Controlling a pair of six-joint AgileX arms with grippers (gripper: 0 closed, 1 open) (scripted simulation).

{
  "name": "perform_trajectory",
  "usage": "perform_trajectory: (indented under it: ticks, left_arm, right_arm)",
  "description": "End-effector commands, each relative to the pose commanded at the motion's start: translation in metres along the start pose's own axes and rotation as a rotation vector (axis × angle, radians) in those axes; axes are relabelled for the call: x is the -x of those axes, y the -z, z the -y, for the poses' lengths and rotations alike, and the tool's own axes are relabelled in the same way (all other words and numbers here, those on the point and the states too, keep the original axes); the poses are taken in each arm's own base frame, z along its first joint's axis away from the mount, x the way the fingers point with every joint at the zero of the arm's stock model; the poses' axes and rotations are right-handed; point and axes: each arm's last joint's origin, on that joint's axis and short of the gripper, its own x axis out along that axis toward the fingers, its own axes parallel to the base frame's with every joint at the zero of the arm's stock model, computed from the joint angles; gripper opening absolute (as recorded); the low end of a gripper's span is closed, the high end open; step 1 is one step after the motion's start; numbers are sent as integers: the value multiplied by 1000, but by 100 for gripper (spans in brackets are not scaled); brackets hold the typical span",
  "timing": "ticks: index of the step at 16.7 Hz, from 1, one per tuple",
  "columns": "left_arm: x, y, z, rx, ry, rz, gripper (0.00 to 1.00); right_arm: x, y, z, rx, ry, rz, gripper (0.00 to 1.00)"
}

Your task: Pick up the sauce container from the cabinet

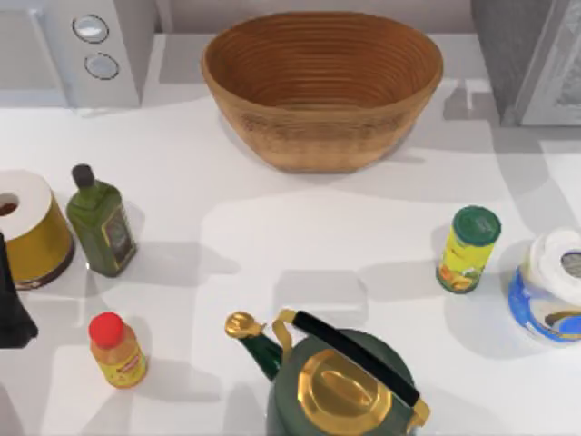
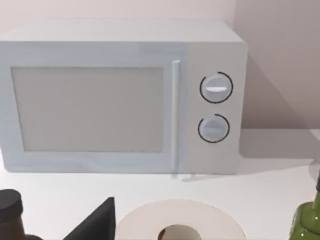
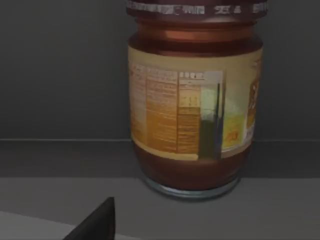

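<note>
While the near table carries only bystanders, a green kettle (image 1: 345, 381) and a small yellow bottle with red cap (image 1: 116, 350), nothing there matters for the coming move. Farther along the left edge my left arm (image 1: 11, 313) sits parked beside a paper roll (image 1: 27, 227); whether its gripper is wide or narrow I cannot tell. To the right at mid-table stands the yellow can with green lid (image 1: 469, 248), which is not the target.

At the far right corner is the grey cabinet (image 1: 536, 64), so my right arm is the nearer one by my reckoning. The right gripper (image 3: 95, 224) looks straight into the cabinet, with just a dark edge of it visible low in its wrist view, and I cannot tell how wide it stands. The sauce container (image 3: 195, 100) lies dead ahead of it and close, standing on the cabinet shelf (image 3: 50, 165) in front of the dark back wall.

The jar is upright: long axis vertical, dark lid up, glass base flat on the shelf, printed label turned toward the gripper. The grasp likely turns on a level, forward reach with the jaws closing across the round body.
</note>
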Motion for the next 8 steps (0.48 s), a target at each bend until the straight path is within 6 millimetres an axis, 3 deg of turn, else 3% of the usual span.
perform_trajectory:
  ticks: [4, 8]
  left_arm:
    - [0, 0, 0, 0, 0, 0, 100]
    - [0, 0, 0, 0, 0, 0, 100]
  right_arm:
    - [-3, -2, 1, 1, 4, 9, 100]
    - [-46, -3, -6, 2, 8, 9, 100]
